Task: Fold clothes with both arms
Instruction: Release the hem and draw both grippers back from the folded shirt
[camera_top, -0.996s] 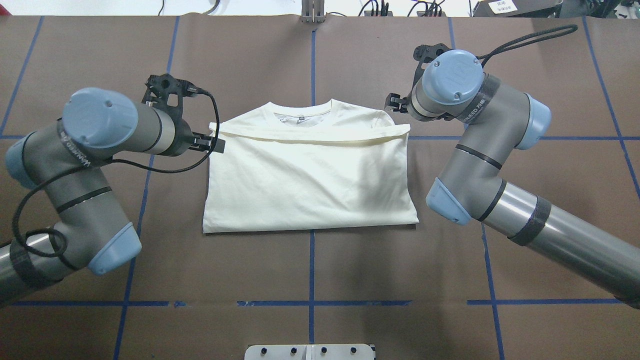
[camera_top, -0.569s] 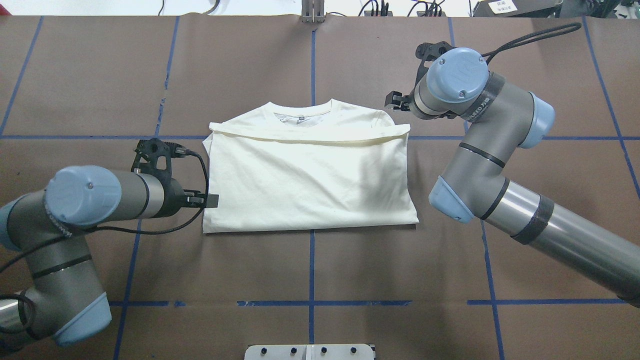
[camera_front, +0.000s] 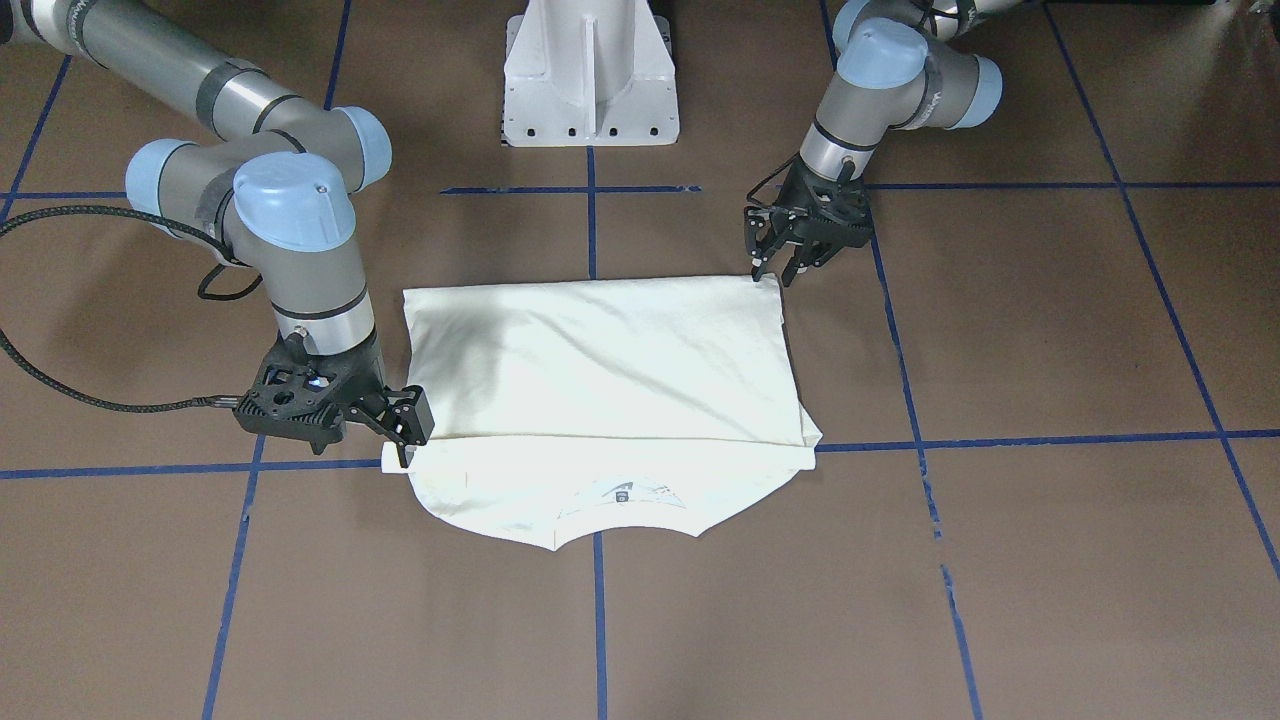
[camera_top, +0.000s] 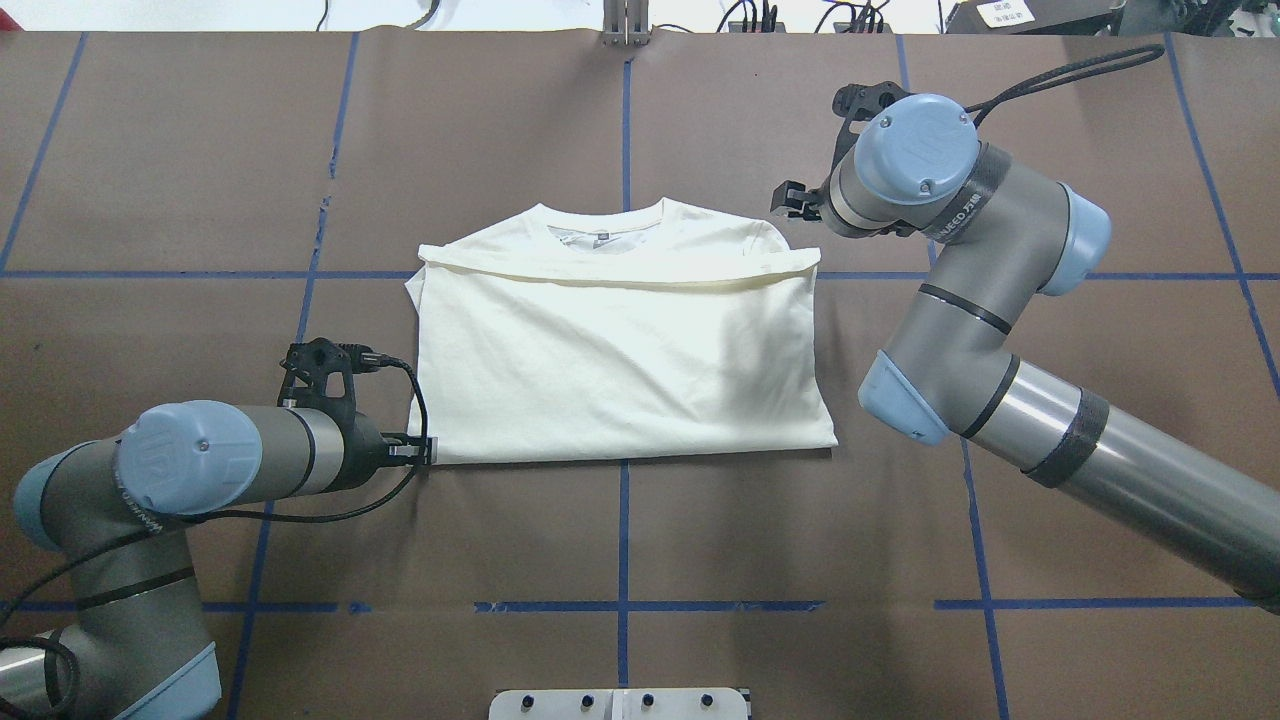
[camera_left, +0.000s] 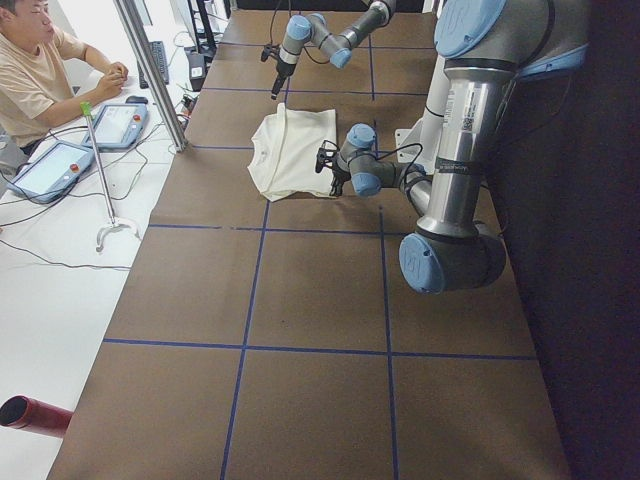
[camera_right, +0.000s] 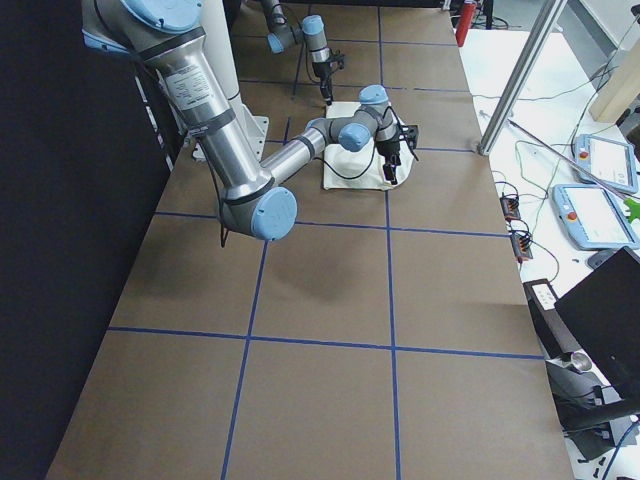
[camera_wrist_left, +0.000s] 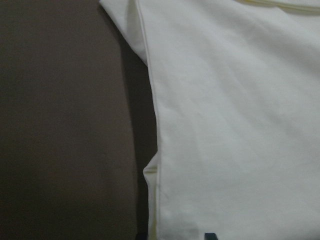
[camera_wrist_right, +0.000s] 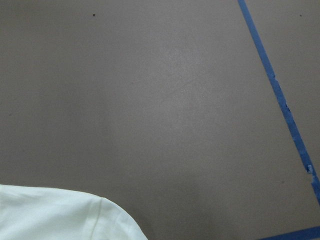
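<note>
**Left arm (camera_top: 200, 465) pulled back to shirt's (camera_top: 620, 360) near corner**

It has moved along the shirt's side toward the robot. Brown worktop (camera_top: 620, 540) with blue tape grid (camera_top: 622, 660) carries the cream shirt, folded flat, collar on the far side. White pedestal (camera_front: 590, 80) stands well apart. Left pincer (camera_front: 772, 277) is part open, empty, at the corner. Right pincer (camera_front: 405, 445) sits at the shoulder edge; it's fully open.

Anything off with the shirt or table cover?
Minor only. On the shirt the top layer sits slightly skewed, so an under-layer peeks out along its left edge. The blue tape left of it is chipped.
</note>
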